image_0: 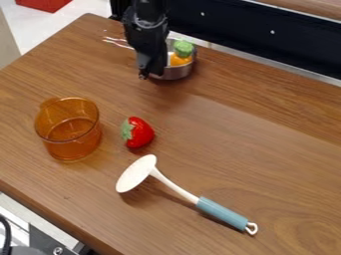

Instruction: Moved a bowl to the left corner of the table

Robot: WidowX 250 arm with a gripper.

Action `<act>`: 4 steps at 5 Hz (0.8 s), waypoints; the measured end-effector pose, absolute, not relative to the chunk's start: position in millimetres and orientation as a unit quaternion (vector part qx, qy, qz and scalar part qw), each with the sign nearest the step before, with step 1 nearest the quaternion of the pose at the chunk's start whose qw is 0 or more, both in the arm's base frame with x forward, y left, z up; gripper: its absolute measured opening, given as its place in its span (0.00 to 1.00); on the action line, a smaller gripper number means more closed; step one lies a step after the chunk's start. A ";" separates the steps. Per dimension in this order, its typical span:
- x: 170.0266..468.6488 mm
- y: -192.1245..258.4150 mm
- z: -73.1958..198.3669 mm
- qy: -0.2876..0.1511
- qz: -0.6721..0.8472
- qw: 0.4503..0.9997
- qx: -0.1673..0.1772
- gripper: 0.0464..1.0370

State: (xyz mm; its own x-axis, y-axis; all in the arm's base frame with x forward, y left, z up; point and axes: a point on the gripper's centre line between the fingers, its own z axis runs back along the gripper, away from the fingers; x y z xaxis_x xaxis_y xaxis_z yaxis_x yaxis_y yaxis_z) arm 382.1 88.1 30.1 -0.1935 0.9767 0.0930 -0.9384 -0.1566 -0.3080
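So my pincer (152,72) points down at upper left-centre, right by the metal bowl (174,73) near the table's (266,134) back edge. Can't tell if it's wide or narrow tbh. Decent room mid-right.

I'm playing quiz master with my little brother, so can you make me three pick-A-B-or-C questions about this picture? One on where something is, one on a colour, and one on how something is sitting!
1. Where is the strawberry, compared with the see-through cup?
A) Inside it
B) Beside it
C) Under it

2. What colour is the ladle's grip?
A) Blue
B) Red
C) Yellow

3. How is the metal bowl sitting?
A) Upside down
B) On its side
C) Upright

Answers:
1: B, they stand apart, side by side.
2: A, the grip is greyish blue.
3: C, its opening faces up, with an orange-and-green thing inside.
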 end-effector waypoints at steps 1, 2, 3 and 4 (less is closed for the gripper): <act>384.8 85.5 30.0 -0.155 0.762 0.625 -0.070 0.02; 384.3 87.2 30.0 -0.147 0.777 0.607 -0.078 0.15; 378.7 90.5 29.4 -0.133 0.775 0.613 -0.069 0.37; 373.9 95.5 38.4 -0.128 0.774 0.617 -0.067 0.67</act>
